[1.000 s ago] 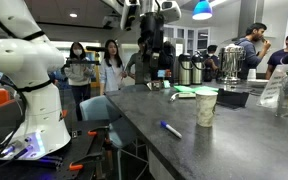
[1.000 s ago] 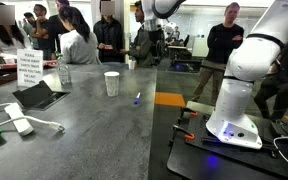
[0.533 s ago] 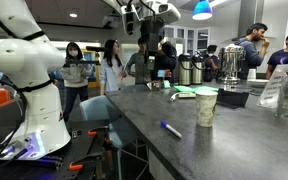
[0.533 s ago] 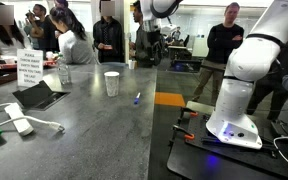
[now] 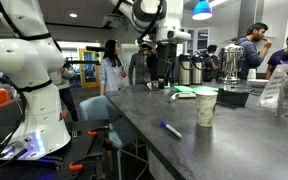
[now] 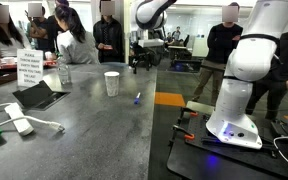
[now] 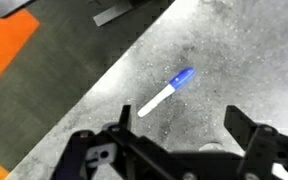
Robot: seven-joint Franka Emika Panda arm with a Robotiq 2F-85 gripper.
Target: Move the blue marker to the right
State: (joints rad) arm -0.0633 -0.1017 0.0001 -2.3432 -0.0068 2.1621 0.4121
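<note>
The blue marker lies flat on the grey table: blue cap, pale barrel. It shows in both exterior views (image 5: pixel 171 129) (image 6: pixel 137 98) near the table's edge, and in the wrist view (image 7: pixel 166 92) near the middle. My gripper (image 5: pixel 159 72) (image 6: pixel 142 62) hangs high above the table's near edge. In the wrist view the gripper (image 7: pixel 179 125) is open and empty, its dark fingers (image 7: pixel 246 128) spread wide below the marker.
A paper cup (image 5: pixel 206 106) (image 6: pixel 111 83) stands on the table near the marker. A tilted black panel (image 6: pixel 39 95), a white cable and a sign (image 6: pixel 29 68) sit further along. People stand beyond the table. The table edge drops to an orange floor patch (image 7: pixel 4 45).
The arm has swung and lowered over the table; the gripper has come down from high up. The marker has not moved.
</note>
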